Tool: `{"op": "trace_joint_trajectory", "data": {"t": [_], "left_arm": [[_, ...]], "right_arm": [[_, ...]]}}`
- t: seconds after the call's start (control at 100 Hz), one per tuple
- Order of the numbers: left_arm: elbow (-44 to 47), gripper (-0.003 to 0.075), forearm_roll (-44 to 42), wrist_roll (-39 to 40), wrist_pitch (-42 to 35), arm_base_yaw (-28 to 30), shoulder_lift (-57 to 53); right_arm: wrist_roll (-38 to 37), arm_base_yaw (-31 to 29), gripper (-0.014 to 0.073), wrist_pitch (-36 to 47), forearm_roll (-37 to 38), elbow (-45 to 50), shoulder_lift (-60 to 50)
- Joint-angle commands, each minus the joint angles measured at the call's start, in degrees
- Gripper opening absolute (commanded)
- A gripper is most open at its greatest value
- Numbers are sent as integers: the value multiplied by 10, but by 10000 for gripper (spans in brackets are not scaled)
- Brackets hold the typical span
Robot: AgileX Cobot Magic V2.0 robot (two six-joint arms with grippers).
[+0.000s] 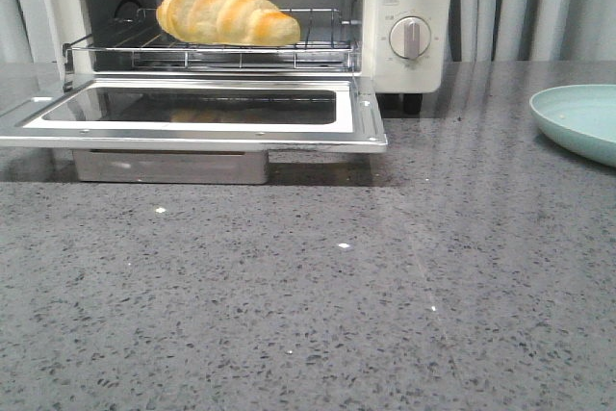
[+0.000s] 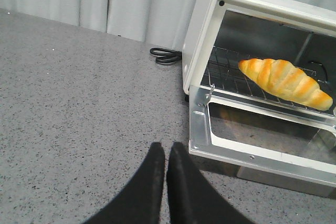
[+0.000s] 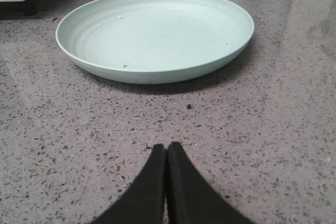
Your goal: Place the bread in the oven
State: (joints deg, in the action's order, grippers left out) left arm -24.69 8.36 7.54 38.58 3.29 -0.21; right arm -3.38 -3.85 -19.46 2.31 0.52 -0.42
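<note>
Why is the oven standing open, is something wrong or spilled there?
Nothing looks broken. The oven door is down with the bread lying slantwise on its rack. Only a few dark specks dot the empty green plate.

The scene is evenly and fairly brightly lit from above. Pale streaks of glare are thrown across the speckled countertop (image 1: 318, 315) at the right of the front view, near the plate (image 1: 582, 120). A soft shadow is cast beneath the open oven door (image 1: 192, 117), and another (darker at its near edge) under the plate. The front view is slightly soft and grainy. The bread (image 1: 226, 13) is well lit, while the oven (image 1: 409, 16) interior is left dim.
</note>
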Motion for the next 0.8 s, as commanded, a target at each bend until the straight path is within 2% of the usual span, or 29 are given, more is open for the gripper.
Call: {"op": "trace_joint_trajectory", "data": {"t": [0.0,0.16,0.31,0.61,0.79], "left_arm": [[-13,-21,6,1,-46,1,-14],[5,-21,-36,1,-67,1,-14],[67,-21,-64,1,-147,0,-14],[177,-21,-110,-2,-258,-67,-14],[212,-21,-109,-52,-306,-76,-14]], "right_arm": [[1,-3,-52,12,10,15,-12],[1,-3,-52,12,10,15,-12],[1,-3,-52,12,10,15,-12],[1,-3,-52,12,10,15,-12],[1,-3,-52,12,10,15,-12]]}}
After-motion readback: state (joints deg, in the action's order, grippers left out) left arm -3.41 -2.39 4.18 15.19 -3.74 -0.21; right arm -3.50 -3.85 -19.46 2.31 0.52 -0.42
